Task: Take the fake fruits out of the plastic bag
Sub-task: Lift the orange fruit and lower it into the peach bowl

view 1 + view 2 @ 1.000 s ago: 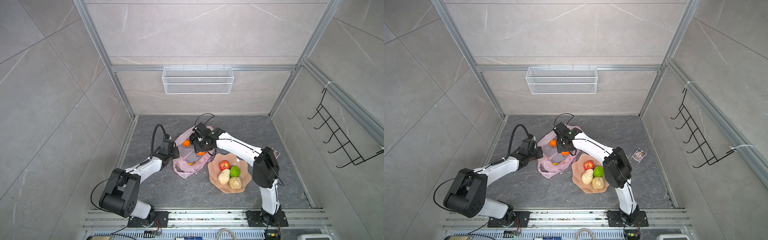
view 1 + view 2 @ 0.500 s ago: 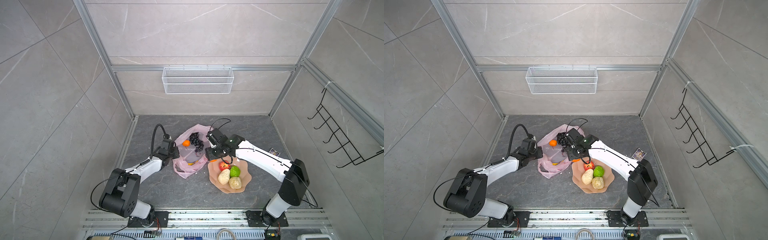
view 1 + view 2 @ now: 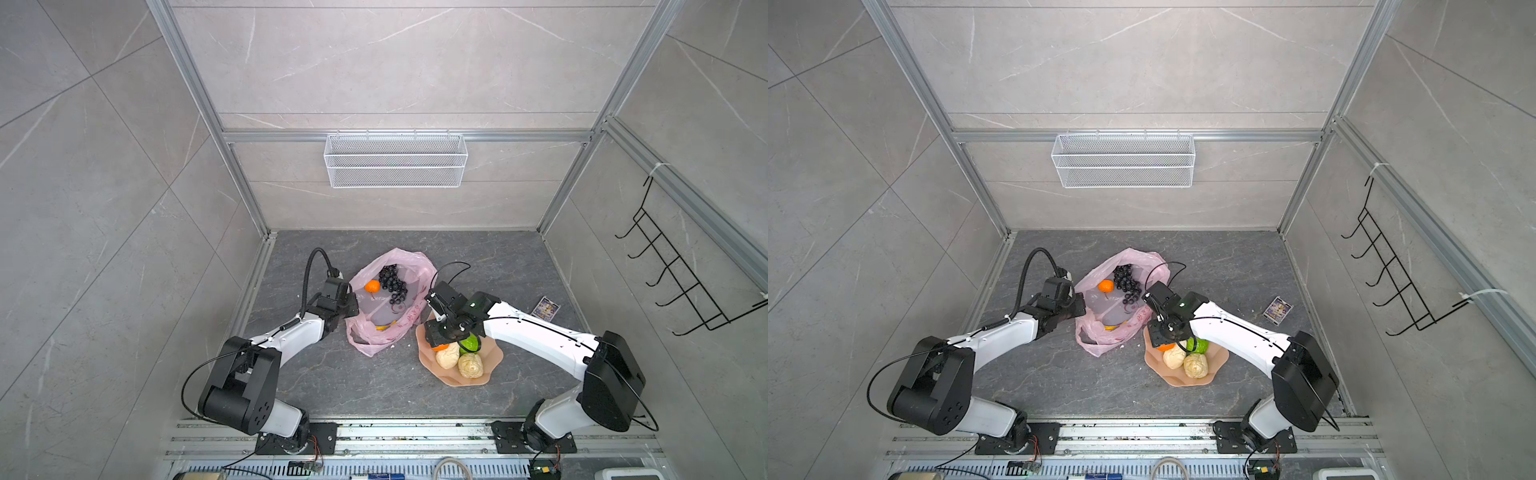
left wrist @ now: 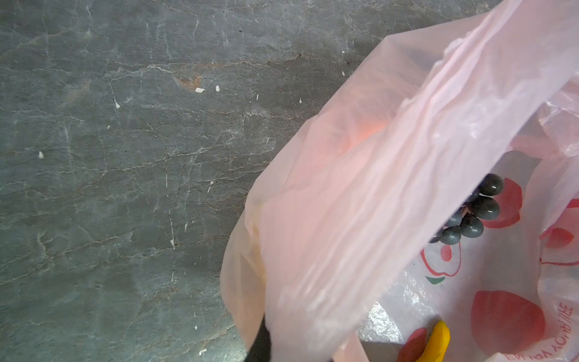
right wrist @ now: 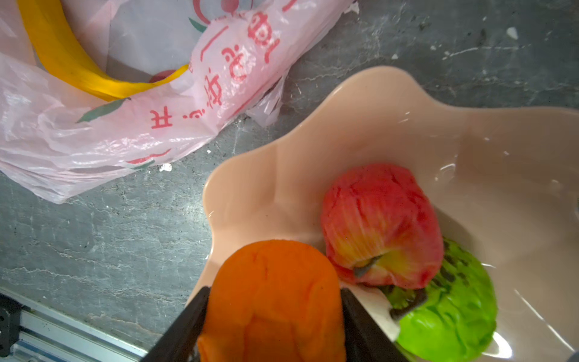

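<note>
The pink plastic bag lies open on the floor. My left gripper is shut on the bag's left rim and holds it up. Inside lie an orange, a dark grape bunch and a yellow banana. My right gripper is shut on a second orange just over the near edge of the peach dish. In the dish sit a red apple, a green fruit and two beige lumpy fruits.
A small printed card lies on the floor at the right. A white wire basket hangs on the back wall and a black hook rack on the right wall. Metal rails run along the front edge.
My right gripper has come out of the bag and swung right and forward to the dish with the orange in it. The left arm and the bag's rim have stayed put.
</note>
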`<state>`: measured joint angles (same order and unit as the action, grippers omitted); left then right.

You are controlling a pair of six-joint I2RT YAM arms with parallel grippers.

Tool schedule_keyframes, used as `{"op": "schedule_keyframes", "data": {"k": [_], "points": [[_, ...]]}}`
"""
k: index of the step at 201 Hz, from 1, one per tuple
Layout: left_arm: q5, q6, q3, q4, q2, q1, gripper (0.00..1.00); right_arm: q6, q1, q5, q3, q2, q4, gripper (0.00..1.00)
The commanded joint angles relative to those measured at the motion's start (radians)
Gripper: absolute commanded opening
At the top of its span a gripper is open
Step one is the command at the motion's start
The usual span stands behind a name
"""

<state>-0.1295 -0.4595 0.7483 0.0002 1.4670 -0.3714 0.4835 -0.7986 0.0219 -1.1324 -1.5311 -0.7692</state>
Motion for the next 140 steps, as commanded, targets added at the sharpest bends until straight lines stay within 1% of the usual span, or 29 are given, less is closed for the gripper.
{"op": "schedule_keyframes", "data": {"k": [1,44,76,140], "points": [[-0.013,0.024,0.037,0.005,0.006,-0.003,0.0,0.035,-0.024,-0.012,0.017,0.028,0.047,0.6],[-0.012,0.024,0.035,0.006,0.003,-0.004,0.0,0.042,-0.04,-0.001,0.017,-0.004,0.078,0.6],[-0.013,0.025,0.036,0.005,0.001,-0.004,0.0,0.043,-0.04,0.03,-0.002,-0.037,0.079,0.61],[-0.01,0.024,0.035,0.005,0.003,-0.004,0.0,0.044,-0.041,0.044,-0.001,-0.061,0.095,0.66]]}}
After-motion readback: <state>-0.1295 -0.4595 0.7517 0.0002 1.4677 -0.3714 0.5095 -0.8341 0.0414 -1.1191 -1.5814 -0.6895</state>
